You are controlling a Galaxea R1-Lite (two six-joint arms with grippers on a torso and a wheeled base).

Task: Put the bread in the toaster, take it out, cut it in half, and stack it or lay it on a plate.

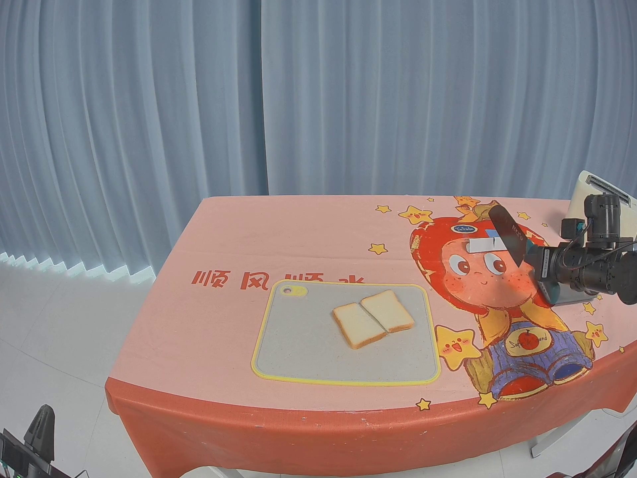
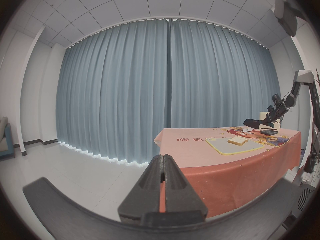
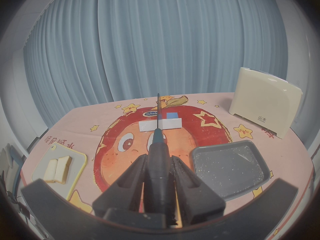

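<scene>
- Right gripper (image 3: pixel 158 160): the fingers are clamped on the dark handle of a knife (image 1: pixel 508 235). The blade is held clear of the table, over the cartoon face printed on the pink tablecloth (image 1: pixel 265 247), and is angled up and away from the arm.
- Left gripper (image 2: pixel 162 160): the fingers are pressed together, with nothing between them. It is held low, off the table's near left corner and well apart from the work.
- Bread (image 1: pixel 373 318): it is cut in two. The halves lie side by side and touch along the cut, on the grey, yellow-rimmed cutting board (image 1: pixel 298 353) at the front middle of the table. Neither gripper touches them.
- Toaster (image 3: pixel 265 100): cream-coloured, it stands upright at the far right of the table. In the head view it is cut off by the frame edge.
- Tray (image 3: pixel 230 167): dark grey and speckled, it is set between the toaster and the knife hand. In the head view it is largely hidden behind the right arm.
- In the right wrist view the blade is seen edge-on as a thin line, so its face cannot be made out there.
- A white strip (image 3: pixel 160 124) lies on the cloth beneath the knife blade.
</scene>
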